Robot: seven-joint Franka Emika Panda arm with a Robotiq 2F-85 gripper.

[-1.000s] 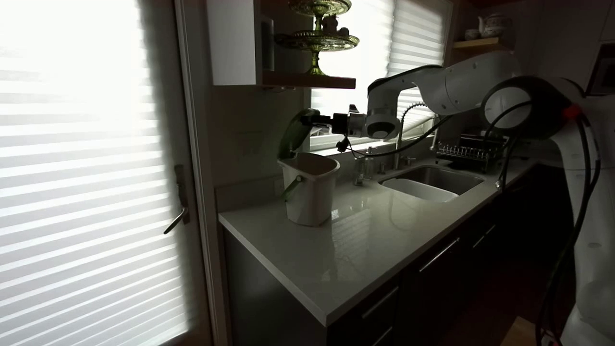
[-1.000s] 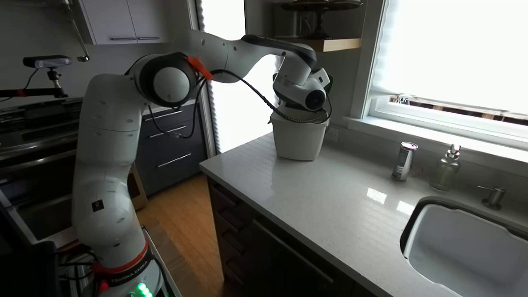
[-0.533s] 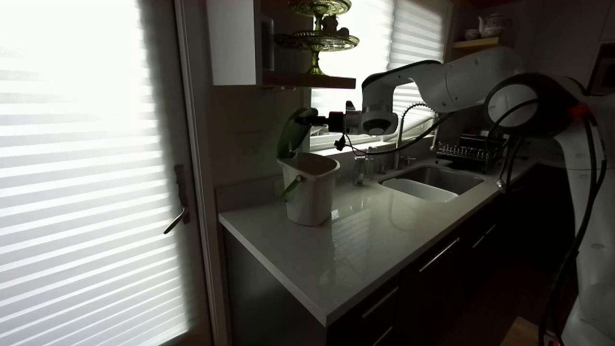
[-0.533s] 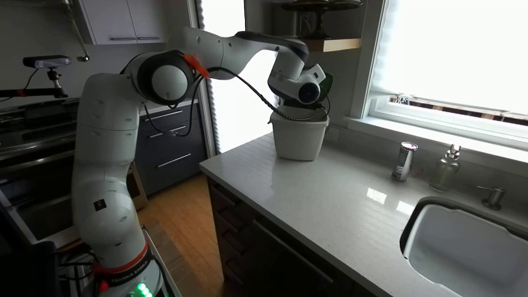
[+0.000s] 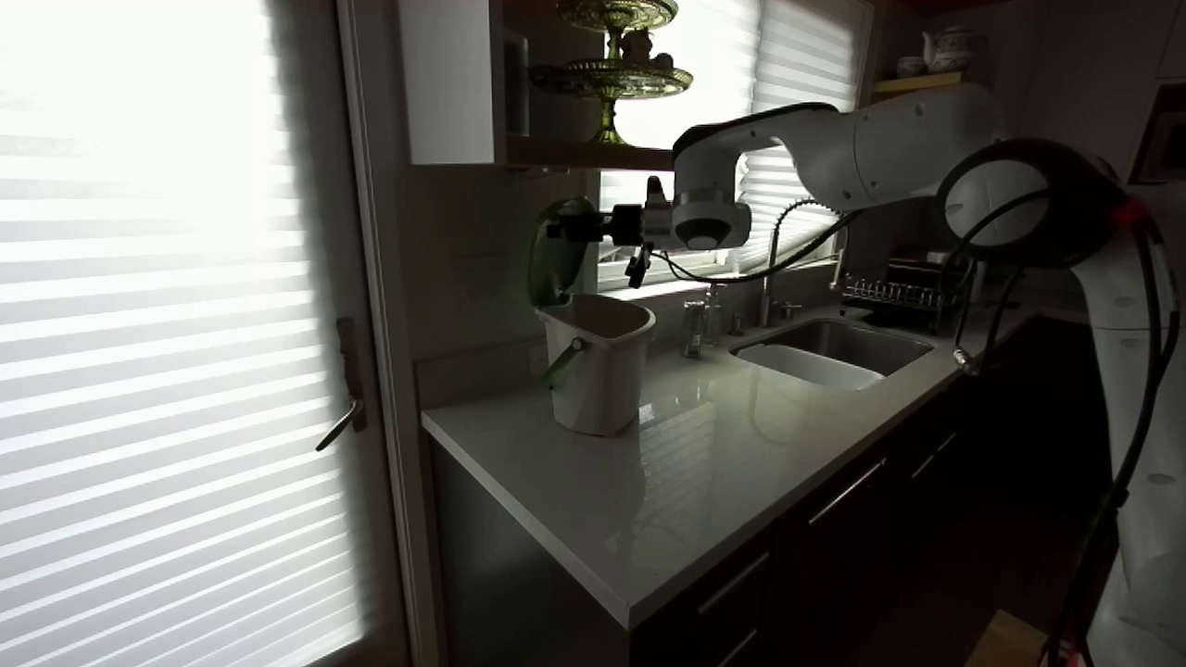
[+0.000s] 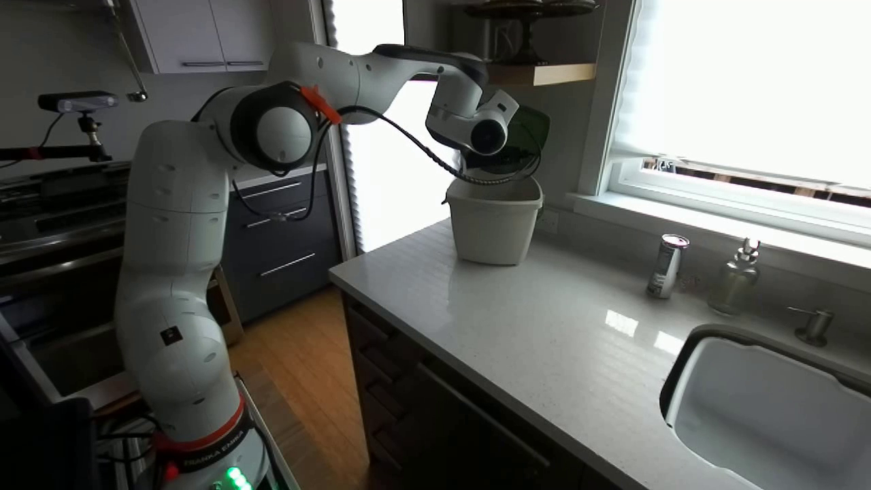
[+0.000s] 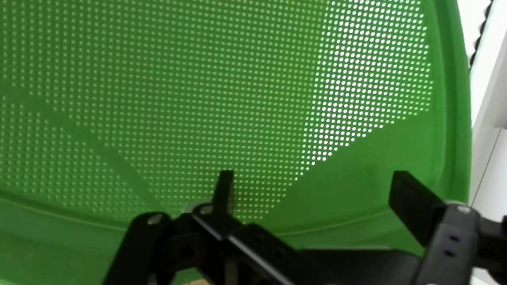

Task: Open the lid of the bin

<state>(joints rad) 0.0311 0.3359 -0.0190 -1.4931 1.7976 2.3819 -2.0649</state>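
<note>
Facing the raised lid (image 5: 548,269) straight ahead of the tool (image 7: 315,188), green underside foremost, tipped up nearly on edge from the rim of the bin (image 5: 602,384). To place both: near the back edge of the bench (image 5: 704,500), nearer the end edge than the sink (image 5: 857,341). Pointing about level toward the back corner at that end, with fingers (image 7: 414,208) spread wide and nothing gripped. Judging by that, all but finished with the opening; probably calling only for a slight push onward to that corner, or a straight retreat toward the front edge. Possibly risking a drop of the lid if not resting past balance.

Impossible to tell, between fingers and underside, touching from merely near. Losing most of the tool, and part of the lid, behind the wrist (image 6: 466,126) in an exterior view. Missing the lid's outline beyond the upper and left borders of the wrist view.
</note>
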